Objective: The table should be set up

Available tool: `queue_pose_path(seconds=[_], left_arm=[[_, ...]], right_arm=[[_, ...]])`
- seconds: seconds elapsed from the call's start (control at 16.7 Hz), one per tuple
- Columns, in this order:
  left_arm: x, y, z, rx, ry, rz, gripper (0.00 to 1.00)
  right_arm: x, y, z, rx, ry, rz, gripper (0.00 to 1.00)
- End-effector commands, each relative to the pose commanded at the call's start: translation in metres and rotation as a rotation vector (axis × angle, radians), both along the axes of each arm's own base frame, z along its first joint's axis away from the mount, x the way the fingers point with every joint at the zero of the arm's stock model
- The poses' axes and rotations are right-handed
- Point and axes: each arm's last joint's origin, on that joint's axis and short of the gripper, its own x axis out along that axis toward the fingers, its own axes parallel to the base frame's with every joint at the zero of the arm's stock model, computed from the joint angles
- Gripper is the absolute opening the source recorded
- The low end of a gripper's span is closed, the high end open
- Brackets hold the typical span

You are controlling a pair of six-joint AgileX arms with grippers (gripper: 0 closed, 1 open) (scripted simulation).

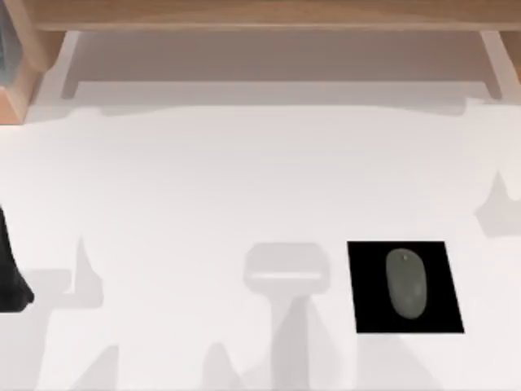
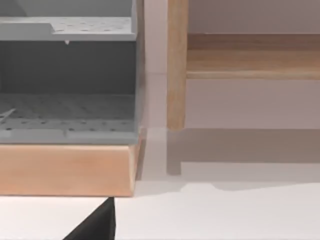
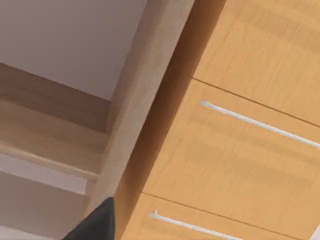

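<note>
From above, the large flat white table (image 1: 203,179) spans nearly the whole view, a wooden shelf frame (image 1: 269,15) along its far edge. A small black rectangular pad (image 1: 370,314) lies right of the table's middle, near its front edge, with a grey oval mouse (image 1: 406,283) resting on it. A dark part of the left arm (image 1: 10,277) sits at the left edge — well apart from the pad.

The left wrist view shows a grey perforated rack (image 2: 67,80) on a wooden ledge (image 2: 65,170) above the table.

The right wrist view shows light wooden drawer fronts (image 3: 240,145) with thin silver handles (image 3: 260,124) — whether either gripper's fingers are apart or together cannot be told.
</note>
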Motion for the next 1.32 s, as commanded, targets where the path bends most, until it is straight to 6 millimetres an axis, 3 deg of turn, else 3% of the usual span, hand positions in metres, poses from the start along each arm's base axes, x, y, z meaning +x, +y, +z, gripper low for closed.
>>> queue_pose_path(seconds=[0.24, 0.54, 1.02, 1.14, 1.32], left_arm=[[0.000, 0.000, 0.000, 0.000, 0.000, 0.000, 1.00], [0.000, 0.000, 0.000, 0.000, 0.000, 0.000, 1.00], [0.000, 0.000, 0.003, 0.000, -0.001, 0.000, 1.00], [0.000, -0.001, 0.017, -0.002, -0.007, -0.002, 1.00], [0.005, -0.004, 0.059, -0.009, -0.024, -0.010, 1.00]], right_arm=[[-0.043, 0.010, -0.050, 0.228, -0.004, 0.047, 1.00], [-0.054, 0.014, -0.097, 0.376, 0.029, 0.081, 1.00], [-0.054, 0.014, -0.100, 0.386, 0.034, 0.083, 1.00], [-0.054, 0.014, -0.100, 0.386, 0.034, 0.083, 1.00], [-0.054, 0.014, -0.100, 0.386, 0.034, 0.083, 1.00]])
